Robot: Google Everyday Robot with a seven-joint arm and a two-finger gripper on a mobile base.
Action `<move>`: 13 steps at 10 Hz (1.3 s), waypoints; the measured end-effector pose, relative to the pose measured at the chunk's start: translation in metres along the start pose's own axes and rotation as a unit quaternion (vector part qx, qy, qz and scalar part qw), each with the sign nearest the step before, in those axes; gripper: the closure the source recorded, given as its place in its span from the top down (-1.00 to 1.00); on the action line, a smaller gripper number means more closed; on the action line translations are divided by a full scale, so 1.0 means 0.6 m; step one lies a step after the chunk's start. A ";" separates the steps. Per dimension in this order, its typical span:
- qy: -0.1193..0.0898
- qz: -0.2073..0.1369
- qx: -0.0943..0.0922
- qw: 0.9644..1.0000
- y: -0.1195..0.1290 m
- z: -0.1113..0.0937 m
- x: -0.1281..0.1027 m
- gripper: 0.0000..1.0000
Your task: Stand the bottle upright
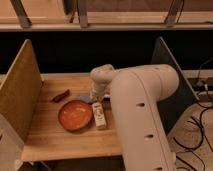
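The bottle [100,117] is small, whitish and slim, with a pale label. It lies on its side on the wooden table [60,137], just right of the orange plate [75,115]. My gripper [96,101] comes down from the white wrist onto the bottle's far end and is shut on it there. The bulky white arm [142,115] fills the right half of the view and hides the table behind it.
A reddish-brown object [61,96] lies behind the plate to the left, and a small bluish thing [83,98] sits between it and my gripper. A tan panel [20,95] walls the left side and a grey panel [170,60] the right. Cables [200,125] run across the floor at right.
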 end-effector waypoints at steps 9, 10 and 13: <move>-0.217 -0.101 0.037 0.970 -0.038 -0.160 0.007 -1.00; -0.244 -0.111 0.042 0.963 -0.048 -0.192 0.003 -1.00; -0.271 -0.124 0.051 0.953 -0.053 -0.210 -0.014 -1.00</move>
